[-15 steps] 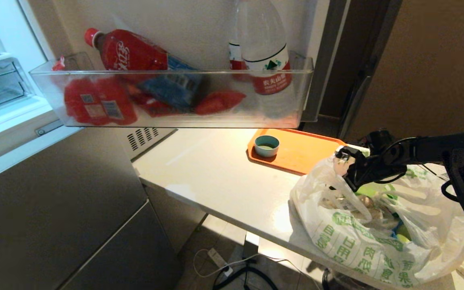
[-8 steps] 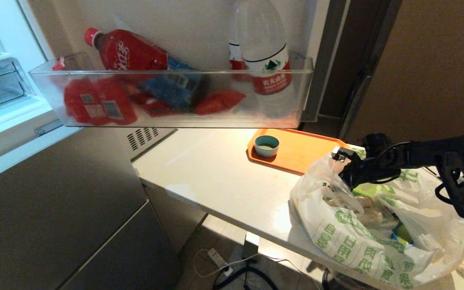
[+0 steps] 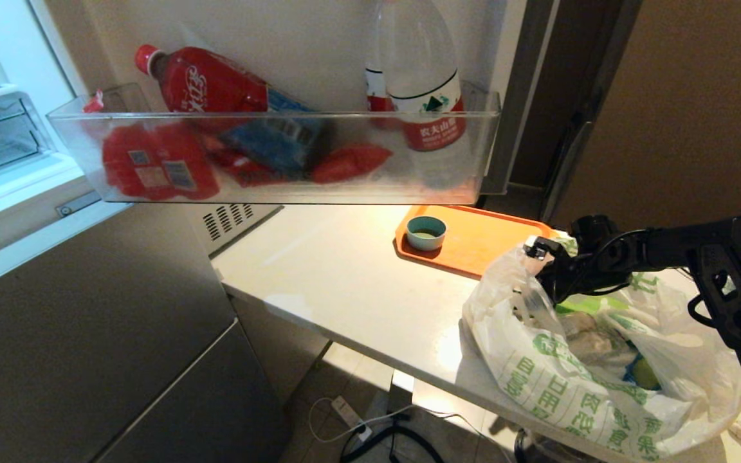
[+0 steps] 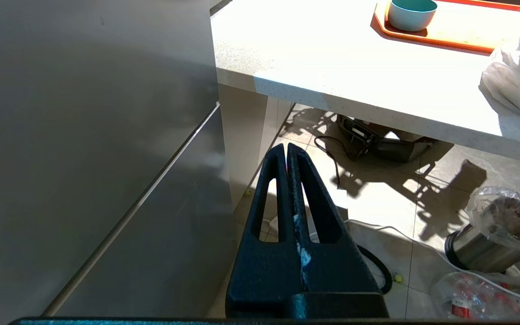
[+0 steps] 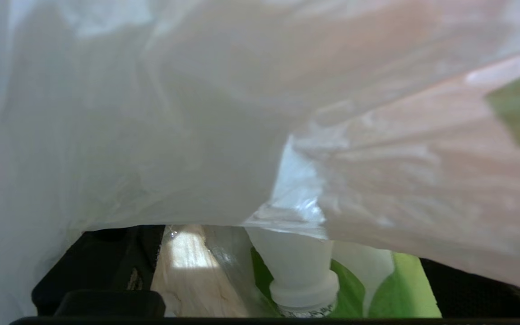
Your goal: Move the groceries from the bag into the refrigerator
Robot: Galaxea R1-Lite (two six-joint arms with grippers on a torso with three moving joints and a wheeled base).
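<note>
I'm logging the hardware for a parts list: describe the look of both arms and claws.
The right arm is matte black, boxy-linked, with thin black cables looping along it, ending in a black right claw. The left claw has textured black tapered fingers with long cut-out slots and small white paint chips.

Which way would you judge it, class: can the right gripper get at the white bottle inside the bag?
Probably yes: the right gripper, open, is at the bag's mouth, the white bottle between its fingers, though plastic film drapes over it.
</note>
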